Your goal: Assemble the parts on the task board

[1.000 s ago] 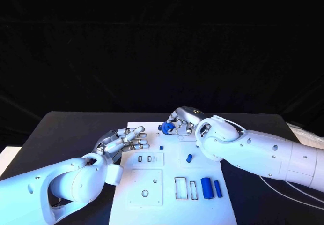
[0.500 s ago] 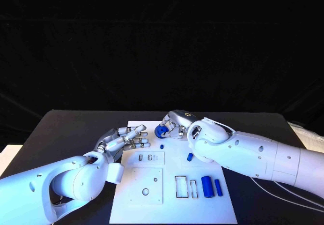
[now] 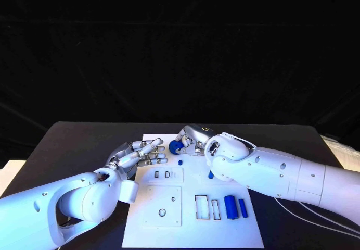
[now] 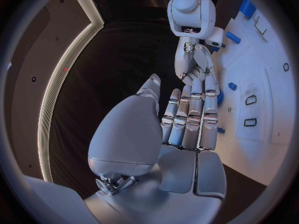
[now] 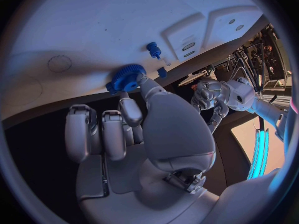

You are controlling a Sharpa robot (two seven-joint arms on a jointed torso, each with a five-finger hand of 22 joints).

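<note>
Blue gear (image 5: 126,77): we see it pinched at the fingertips of the right hand (image 3: 192,141), at the far edge of the task board (image 3: 191,229), just above the white surface.
Right hand: holding the gear between thumb and one finger; the other fingers are curled beside it.
Left hand (image 3: 141,155): holding nothing, fingers straight and close together, by the board's left edge.
Nearby parts: a small blue peg (image 5: 153,49) stands just beside the gear; two blue cylinders (image 3: 234,208) lie near the board's near right corner.
Risk, slip: we judge the pinch shallow, on the toothed rim, so the gear may tilt or drop off the edge.
Risk, collision: lowering it could knock the peg.
Risk, seating: we cannot tell where its seat is from here.
</note>
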